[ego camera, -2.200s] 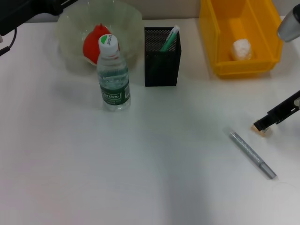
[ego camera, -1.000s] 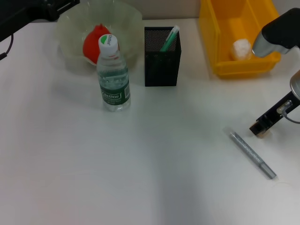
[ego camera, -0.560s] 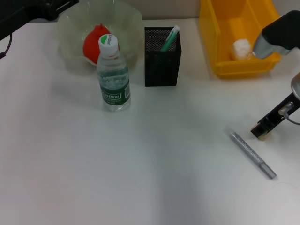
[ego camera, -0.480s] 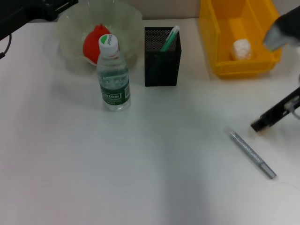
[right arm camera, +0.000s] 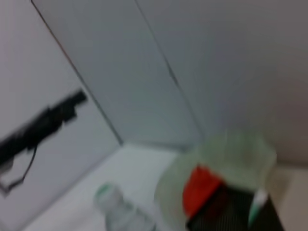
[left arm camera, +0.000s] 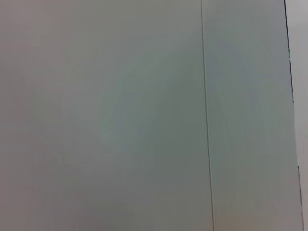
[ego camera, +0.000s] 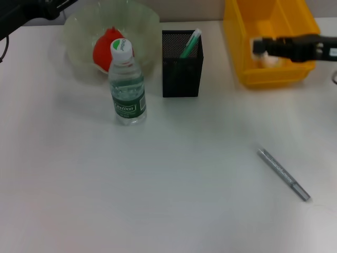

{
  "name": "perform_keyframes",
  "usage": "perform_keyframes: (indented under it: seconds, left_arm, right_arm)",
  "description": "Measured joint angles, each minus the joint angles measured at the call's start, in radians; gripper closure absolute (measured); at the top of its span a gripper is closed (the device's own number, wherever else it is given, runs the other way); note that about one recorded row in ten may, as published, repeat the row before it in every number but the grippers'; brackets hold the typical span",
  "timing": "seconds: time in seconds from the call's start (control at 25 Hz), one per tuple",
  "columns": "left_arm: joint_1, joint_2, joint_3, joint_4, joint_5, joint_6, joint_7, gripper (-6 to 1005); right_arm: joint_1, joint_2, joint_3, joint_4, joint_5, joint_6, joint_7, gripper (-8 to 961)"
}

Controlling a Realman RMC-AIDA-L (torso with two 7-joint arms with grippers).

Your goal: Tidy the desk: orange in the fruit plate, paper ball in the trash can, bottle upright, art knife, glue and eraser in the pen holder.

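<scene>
Head view: right gripper (ego camera: 259,46) above the trash can (ego camera: 239,42), finger state unclear, eraser unseen

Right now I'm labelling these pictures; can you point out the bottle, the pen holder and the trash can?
bottle (ego camera: 128,100): head view, on the green label.
pen holder (ego camera: 181,74): head view, on the front mesh wall.
trash can (ego camera: 238,50): head view, on the left yellow wall.

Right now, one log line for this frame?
right gripper: over yellow bin | eraser: not visible | art knife: on table | bottle: upright | left arm: parked far-left
</scene>
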Motion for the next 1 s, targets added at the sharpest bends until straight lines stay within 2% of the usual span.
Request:
perform_keyframes:
  seconds: [0.08,0.12,0.16,0.24,0.28,0.32,0.36,0.52,0.64,1.0]
  left_arm:
    - [0.0,0.0,-0.001,-0.001,0.0,-0.002,0.006,301]
    - [0.0,-0.001,-0.001,-0.003,0.0,-0.002,0.008,301]
    - [0.0,-0.001,-0.003,-0.005,-0.001,-0.003,0.01,301]
    - [0.0,-0.001,-0.009,-0.012,-0.001,-0.003,0.014,302]
    - [0.001,-0.001,-0.012,-0.015,-0.001,-0.002,0.017,302]
    - [0.005,-0.002,-0.018,-0.017,-0.002,0.0,0.02,302]
    - [0.005,-0.002,-0.018,-0.017,-0.002,0.0,0.02,302]
    - [0.015,-0.003,-0.022,-0.019,-0.005,0.001,0.021,302]
    - [0.028,-0.003,-0.022,-0.019,-0.02,0.002,0.021,302]
    - [0.039,-0.001,-0.023,-0.019,-0.03,0.004,0.021,302]
  right_arm:
    - [0.016,0.022,-0.004,0.043,0.039,0.083,-0.089,674]
    - [0.044,0.054,-0.007,0.059,0.049,0.17,-0.17,671]
    - [0.044,0.054,-0.007,0.059,0.049,0.17,-0.17,667]
    - [0.083,0.074,-0.03,0.082,0.051,0.245,-0.223,659]
    - [0.107,0.077,-0.052,0.106,0.053,0.284,-0.241,656]
    - [0.162,0.076,-0.108,0.163,0.056,0.358,-0.258,652]
    - [0.162,0.076,-0.108,0.163,0.056,0.358,-0.258,648]
    - [0.225,0.076,-0.221,0.214,0.057,0.492,-0.264,633]
    - [0.239,0.078,-0.289,0.22,0.059,0.545,-0.258,622]
    - [0.242,0.082,-0.313,0.219,0.06,0.542,-0.255,588]
